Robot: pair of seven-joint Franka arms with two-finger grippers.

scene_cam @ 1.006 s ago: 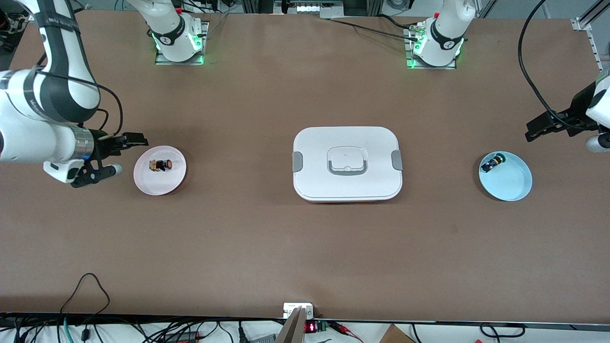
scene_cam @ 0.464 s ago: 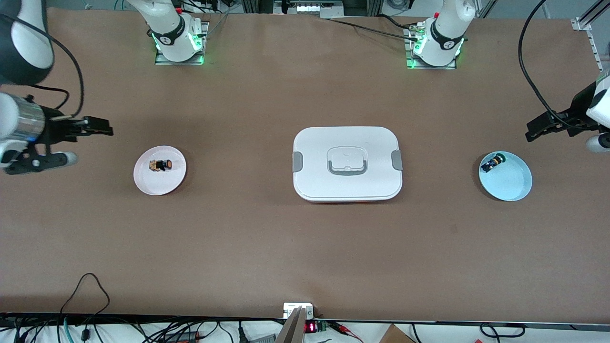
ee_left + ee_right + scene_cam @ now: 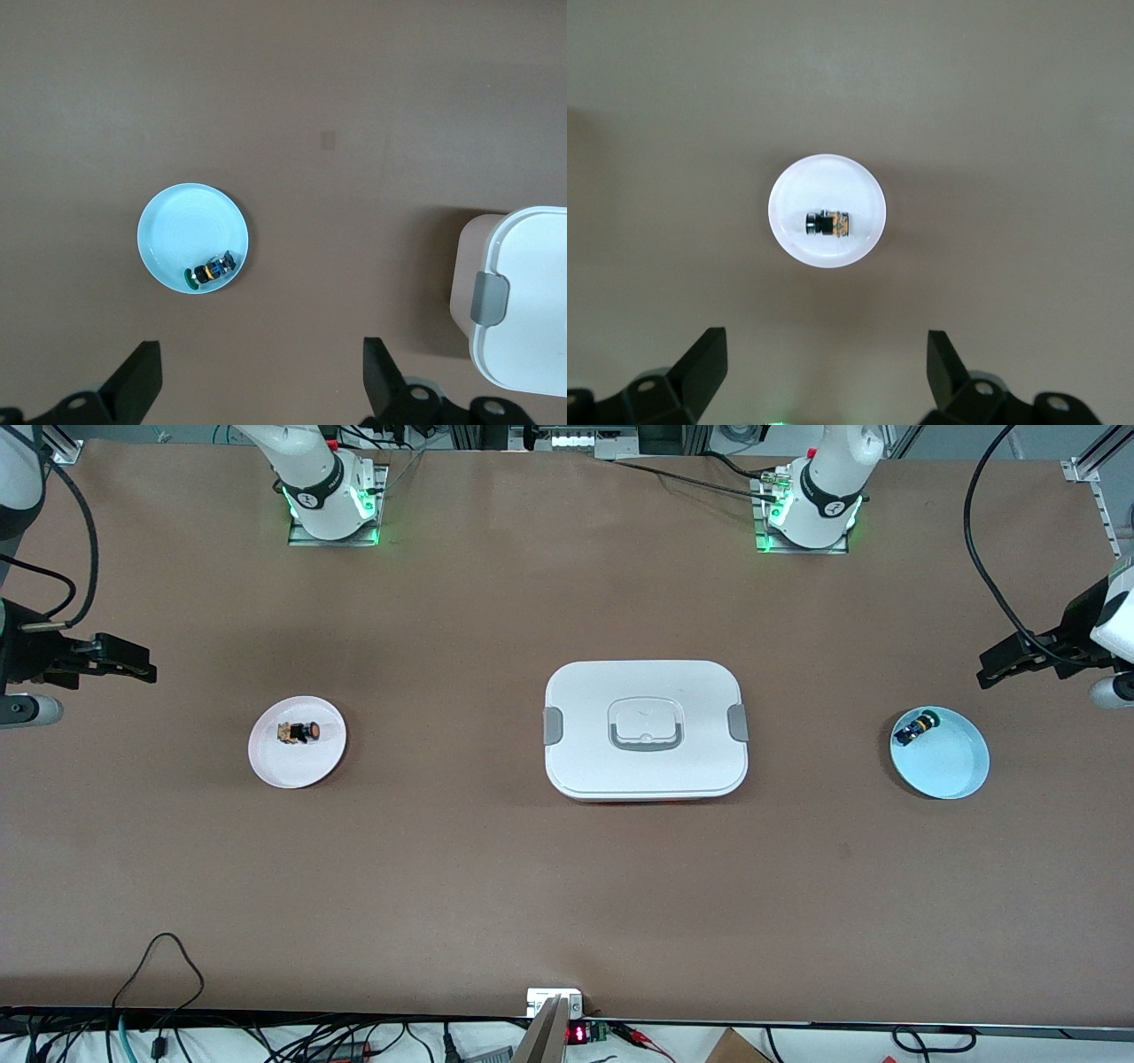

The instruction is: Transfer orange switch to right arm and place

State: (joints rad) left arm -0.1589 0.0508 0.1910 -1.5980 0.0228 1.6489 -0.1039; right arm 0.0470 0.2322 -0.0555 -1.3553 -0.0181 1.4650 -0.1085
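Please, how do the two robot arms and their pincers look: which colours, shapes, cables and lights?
Both arms are white with dark grey joint bands, and green lights glow at their bases. The right pincer is slim and black, with a black cable looping above it. The left pincer is black too, under a long black cable. In each wrist view the black fingers taper to wedge-shaped tips.
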